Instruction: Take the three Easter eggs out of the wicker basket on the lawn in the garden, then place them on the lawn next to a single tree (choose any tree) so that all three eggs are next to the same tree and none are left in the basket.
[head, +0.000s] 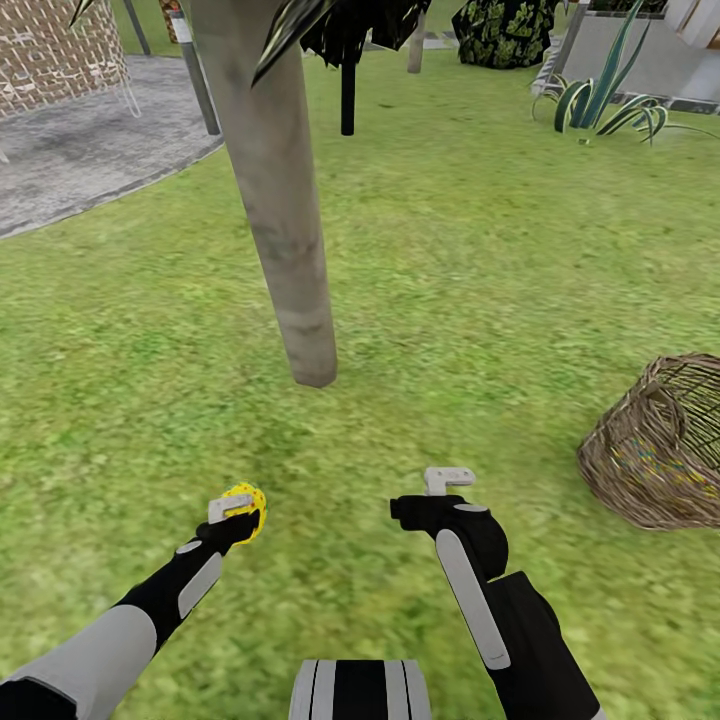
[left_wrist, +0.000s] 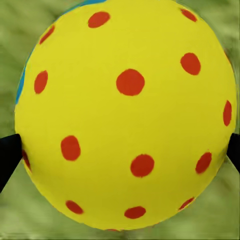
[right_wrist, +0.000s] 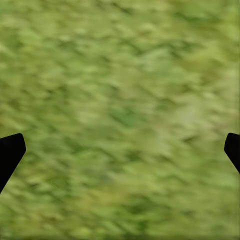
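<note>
My left gripper (head: 243, 512) is shut on a yellow Easter egg (head: 247, 508) with red dots, held over the lawn (head: 450, 260) a little short of the tree. In the left wrist view the egg (left_wrist: 125, 115) sits between the dark fingertips (left_wrist: 9, 155). The pale grey-beige tree trunk (head: 285, 250) leans down to the grass ahead of that gripper. My right gripper (head: 448, 480) hangs open over bare grass, with its fingertips (right_wrist: 10, 152) far apart. The wicker basket (head: 655, 445) lies tipped at the right edge, with something yellow faintly showing through its weave.
A grey paved round area (head: 70, 160) and a woven piece of furniture lie at the far left. A thin dark trunk (head: 348, 95) stands beyond the tree. Spiky plants (head: 600, 95) and a planter box are at the far right.
</note>
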